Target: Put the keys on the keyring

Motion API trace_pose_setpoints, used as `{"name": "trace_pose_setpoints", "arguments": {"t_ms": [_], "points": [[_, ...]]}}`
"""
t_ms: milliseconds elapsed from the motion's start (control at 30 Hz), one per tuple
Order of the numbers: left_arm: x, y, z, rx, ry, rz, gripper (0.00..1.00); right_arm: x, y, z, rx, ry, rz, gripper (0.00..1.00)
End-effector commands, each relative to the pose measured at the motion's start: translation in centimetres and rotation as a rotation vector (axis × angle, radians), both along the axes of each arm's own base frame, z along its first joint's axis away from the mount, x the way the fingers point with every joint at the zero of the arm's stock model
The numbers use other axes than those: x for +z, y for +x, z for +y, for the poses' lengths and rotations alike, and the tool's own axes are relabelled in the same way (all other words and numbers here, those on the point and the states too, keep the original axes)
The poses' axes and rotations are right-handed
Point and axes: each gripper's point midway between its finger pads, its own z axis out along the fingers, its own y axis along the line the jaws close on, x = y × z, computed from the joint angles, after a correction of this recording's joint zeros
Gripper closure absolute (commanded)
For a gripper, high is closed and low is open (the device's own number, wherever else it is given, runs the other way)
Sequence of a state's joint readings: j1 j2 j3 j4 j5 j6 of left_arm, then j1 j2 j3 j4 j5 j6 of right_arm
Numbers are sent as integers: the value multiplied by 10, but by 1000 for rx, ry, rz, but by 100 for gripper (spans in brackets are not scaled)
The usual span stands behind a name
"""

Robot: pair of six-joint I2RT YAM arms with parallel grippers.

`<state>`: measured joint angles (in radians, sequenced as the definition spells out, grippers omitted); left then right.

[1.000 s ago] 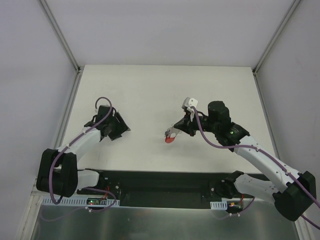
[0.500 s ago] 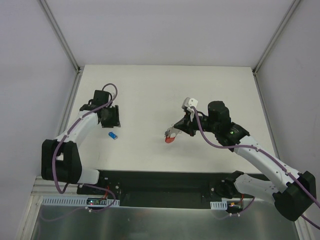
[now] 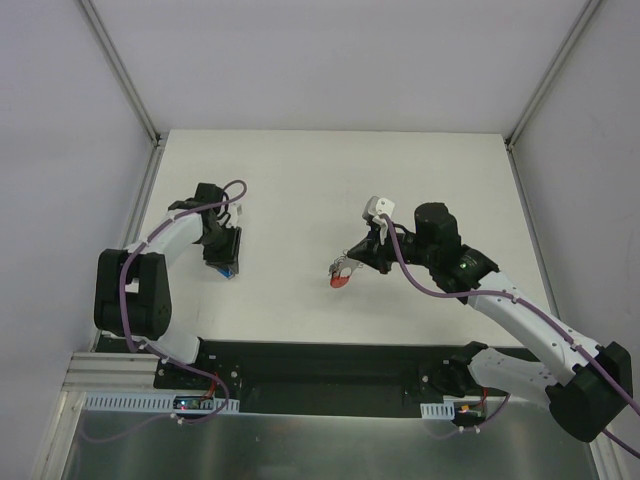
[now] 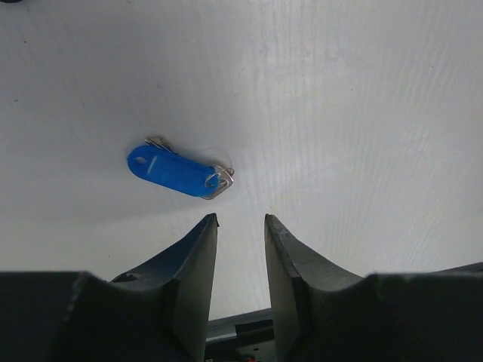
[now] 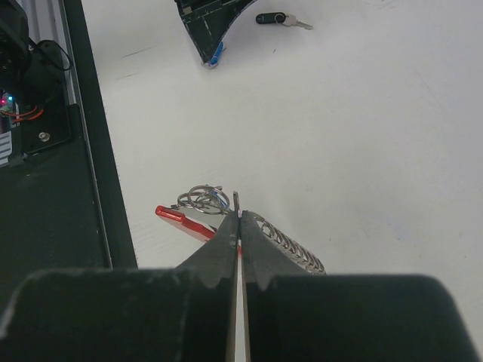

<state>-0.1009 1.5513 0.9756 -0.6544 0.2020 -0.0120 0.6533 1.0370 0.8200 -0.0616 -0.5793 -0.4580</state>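
Note:
A blue-headed key (image 4: 177, 172) lies flat on the white table just ahead of my left gripper (image 4: 240, 219). Its jaws stand a little apart with only bare table between them. From above, the left gripper (image 3: 222, 246) hangs right over this key (image 3: 229, 270). My right gripper (image 5: 238, 215) is shut on a thin metal part of the keyring, whose red band (image 5: 185, 221), silver rings (image 5: 202, 200) and chain (image 5: 290, 247) spread out around the fingertips. In the top view the keyring (image 3: 340, 279) hangs at the right gripper (image 3: 356, 260) near the table's middle. A black-headed key (image 5: 273, 18) lies beyond the left gripper.
A black base strip (image 3: 330, 365) runs along the table's near edge between the arm mounts. Grey walls close off the table on the left, right and back. The left arm's purple cable (image 3: 232, 187) loops above its wrist.
The left gripper swung back toward the blue key and now hangs over it, and its jaws have narrowed. The right arm and the keyring have not moved.

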Motion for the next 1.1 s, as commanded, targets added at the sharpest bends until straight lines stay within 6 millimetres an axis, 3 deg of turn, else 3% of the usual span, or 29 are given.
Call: {"name": "trace_pose_setpoints", "arguments": {"t_ms": [0, 300, 567, 1067], "points": [[4, 8, 10, 15, 6, -11, 69, 21, 2, 4, 12, 41, -77, 99], [-7, 16, 5, -26, -33, -28, 73, 20, 1, 4, 14, 38, -73, 98], [-18, 18, 13, -44, -3, -61, 77, 21, 1, 4, 14, 40, -77, 99], [-15, 14, 12, -40, -32, -72, 77, 22, 0, 4, 21, 42, -75, 99]]}}
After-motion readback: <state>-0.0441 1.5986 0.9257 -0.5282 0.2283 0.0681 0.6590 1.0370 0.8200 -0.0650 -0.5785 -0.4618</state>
